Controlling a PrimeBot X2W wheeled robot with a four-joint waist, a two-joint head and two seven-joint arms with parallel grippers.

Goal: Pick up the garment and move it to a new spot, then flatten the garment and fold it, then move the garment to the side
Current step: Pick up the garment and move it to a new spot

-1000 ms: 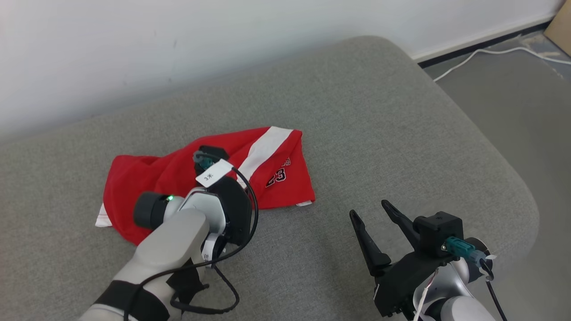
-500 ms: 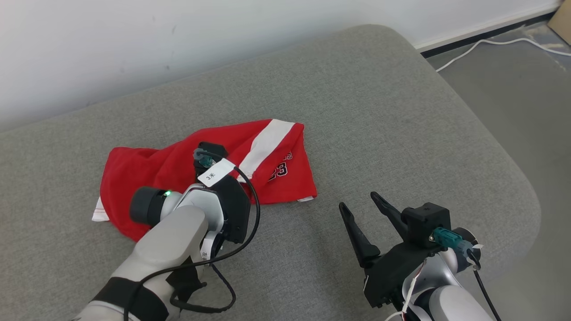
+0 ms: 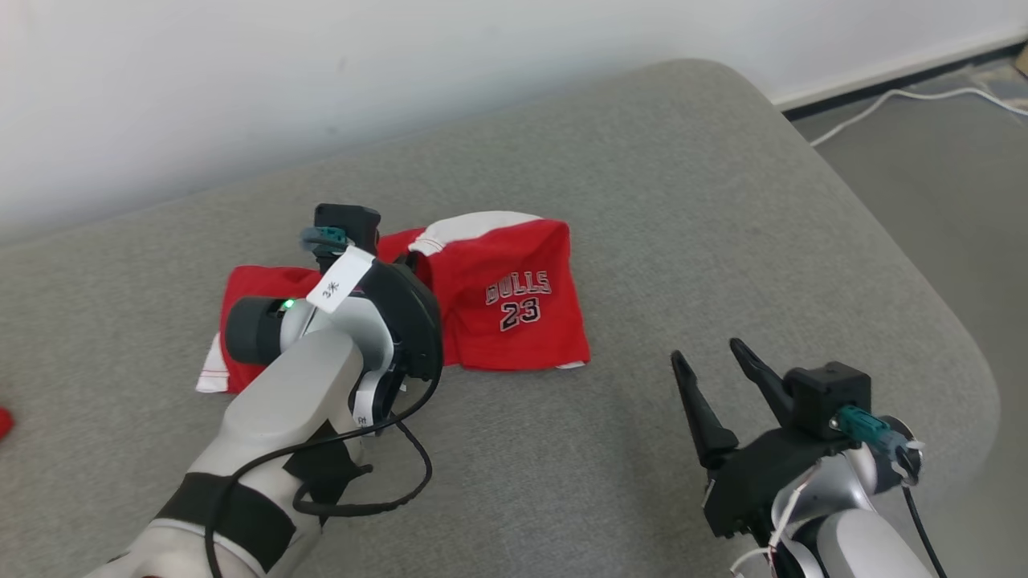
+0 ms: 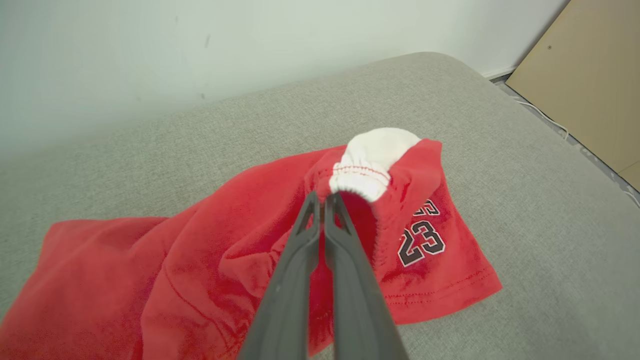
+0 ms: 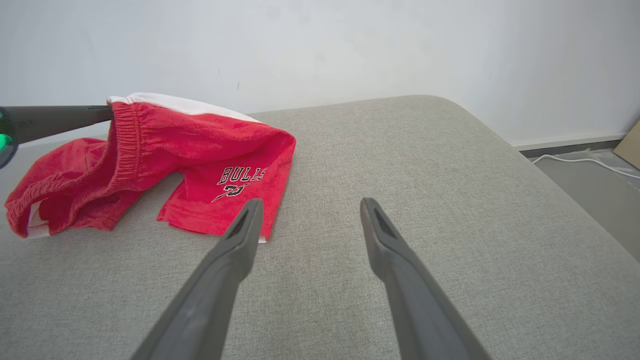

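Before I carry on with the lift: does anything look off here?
Nothing damaged. The red shorts are bunched, not flat, their waistband pinched up by the left hand. A small red scrap shows at the head view's left edge, too cropped to identify.

One red garment is being counted on one grey cushion. Two tools are being counted: the left tool and the right tool. One white cable, one brown board and one small red item, too cut off to identify, are being noted. One white tag is being logged.
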